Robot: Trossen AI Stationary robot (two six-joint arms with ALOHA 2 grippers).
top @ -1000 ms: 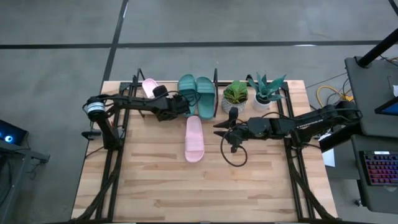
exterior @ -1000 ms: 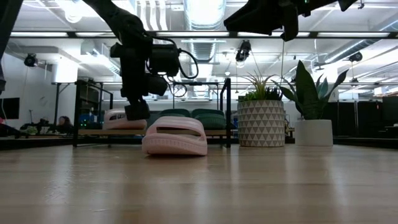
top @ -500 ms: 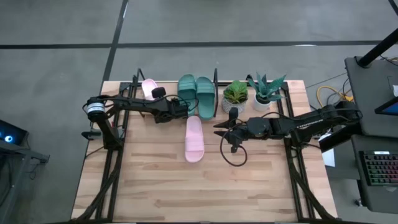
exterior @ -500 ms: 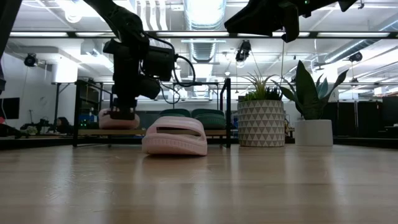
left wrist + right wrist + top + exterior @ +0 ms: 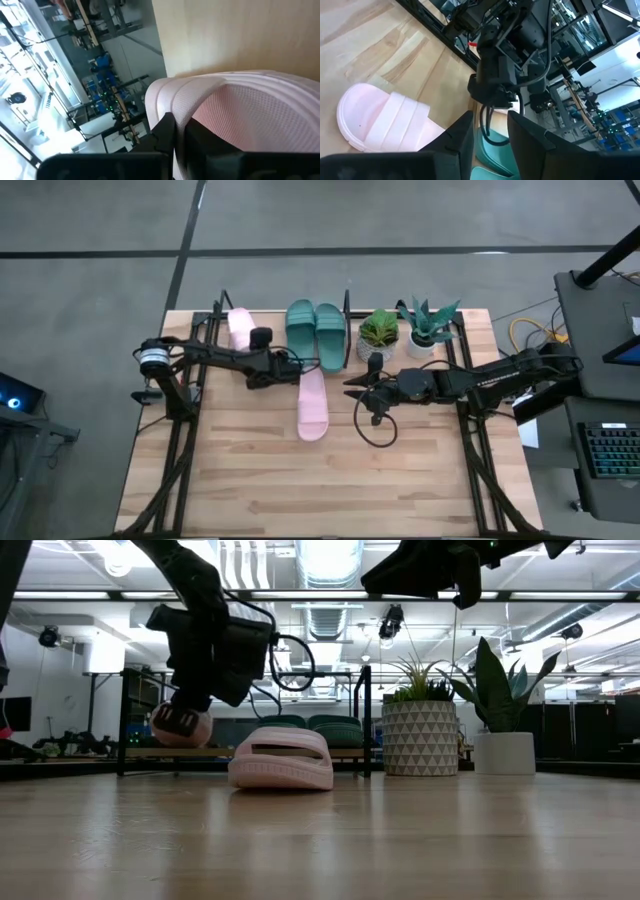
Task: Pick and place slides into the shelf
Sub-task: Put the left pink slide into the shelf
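Note:
One pale pink slide (image 5: 240, 327) is at the left end of the shelf (image 5: 347, 308), held by my left gripper (image 5: 262, 340), which is shut on it. In the low view the slide (image 5: 180, 726) sits tilted just above the shelf's board (image 5: 140, 752). Two teal slides (image 5: 316, 330) lie side by side on the shelf. The second pink slide (image 5: 312, 402) lies sole down on the table in front of the shelf. My right gripper (image 5: 352, 392) hovers open and empty to the right of it. My left gripper holds the pink slide at its right-hand long side (image 5: 251, 336), coming from the table's right and slanting down. In the wrist view a dark finger (image 5: 169, 137) lies against the slide's ridged strap (image 5: 172, 97). The slide is tilted, just above the board.
Two potted plants (image 5: 380, 332) (image 5: 428, 325) stand to the right of the shelf. Black arm frames (image 5: 180, 440) (image 5: 480, 450) run along both table sides. The near half of the wooden table (image 5: 320, 480) is bare.
My left gripper has carried the pink slide toward the table's left edge along the shelf and drawn back a little toward the near edge. The slide has tipped further in the hold and has risen a little above the board. My right arm has kept still.

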